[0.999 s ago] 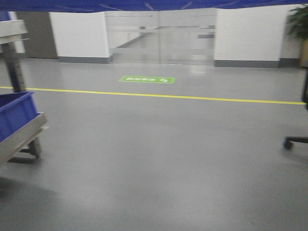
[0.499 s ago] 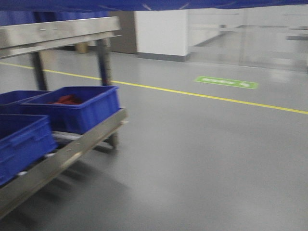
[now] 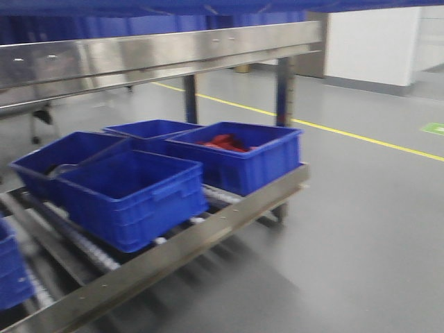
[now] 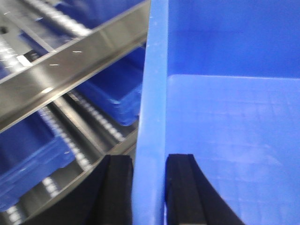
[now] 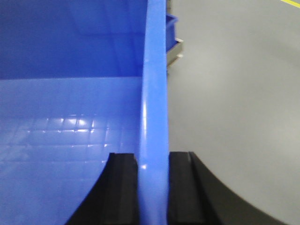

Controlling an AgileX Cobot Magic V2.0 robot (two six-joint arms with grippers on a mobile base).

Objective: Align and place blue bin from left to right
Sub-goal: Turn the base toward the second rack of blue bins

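I hold the blue bin [image 4: 225, 117] between both arms. In the left wrist view my left gripper [image 4: 149, 159] is shut on its left rim, one black finger outside the wall and one inside. In the right wrist view my right gripper [image 5: 153, 157] is shut on the right rim of the blue bin [image 5: 70, 117] in the same way. The bin's inside floor shows empty in both wrist views. In the front view its dark blue edge [image 3: 208, 5] runs along the top of the frame.
A steel roller rack [image 3: 229, 218] stands ahead on the left with several blue bins [image 3: 132, 194] on its lower level; one of them [image 3: 267, 163] has red items [image 3: 222, 143]. A steel upper rail [image 3: 159, 52] crosses above. Grey floor with a yellow line [image 3: 361, 139] lies to the right.
The front view has swung left. The rack with its blue bins has come from the left edge into the middle and nearer. The green floor sign has slid off to the right.
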